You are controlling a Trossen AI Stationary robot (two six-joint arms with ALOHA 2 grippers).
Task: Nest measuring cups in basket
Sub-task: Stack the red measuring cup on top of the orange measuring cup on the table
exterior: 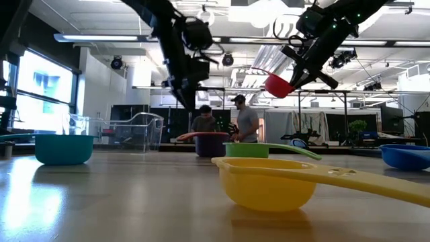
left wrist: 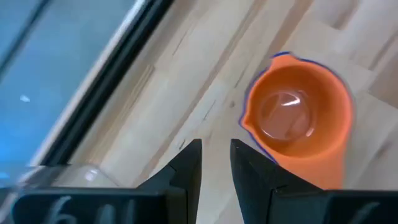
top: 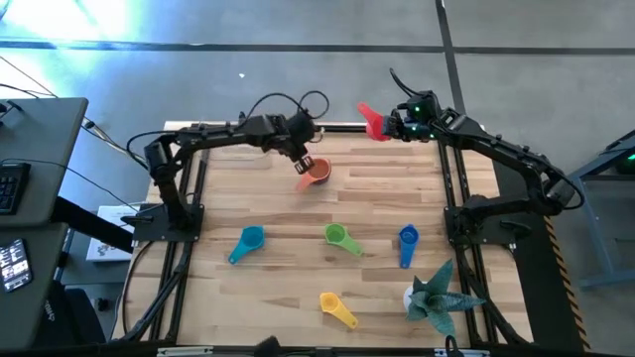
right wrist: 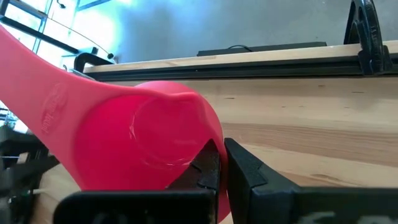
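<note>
My right gripper (top: pixel 390 125) is high over the table's far edge, shut on the red cup (top: pixel 372 121), also seen in the low view (exterior: pixel 277 85). My left gripper (top: pixel 298 152) hovers narrowly open just beside the orange cup (left wrist: pixel 298 118). That cup sits nested in the purple cup (exterior: pixel 211 144), whose rim shows around it. The light blue (top: pixel 248 241), green (top: pixel 339 236), dark blue (top: pixel 408 241) and yellow (top: pixel 335 307) cups rest on the table on their bases. The clear basket (exterior: pixel 138 131) stands at the far left in the low view. My right gripper pinches the red cup's bowl wall (right wrist: pixel 214 155) at the side away from the handle, between its two fingers. It comes slanting down from above. The cup is lifted clear of the table and tilted, its handle (right wrist: pixel 37 74) pointing away from the fingers.
A teal spiky plant figure (top: pixel 437 293) stands near the table's near right corner. Dark frame rails (top: pixel 451 188) run along both sides of the table. Two people (exterior: pixel 228 121) stand far back in the room. Bare wood lies between the cups in the table's middle.
</note>
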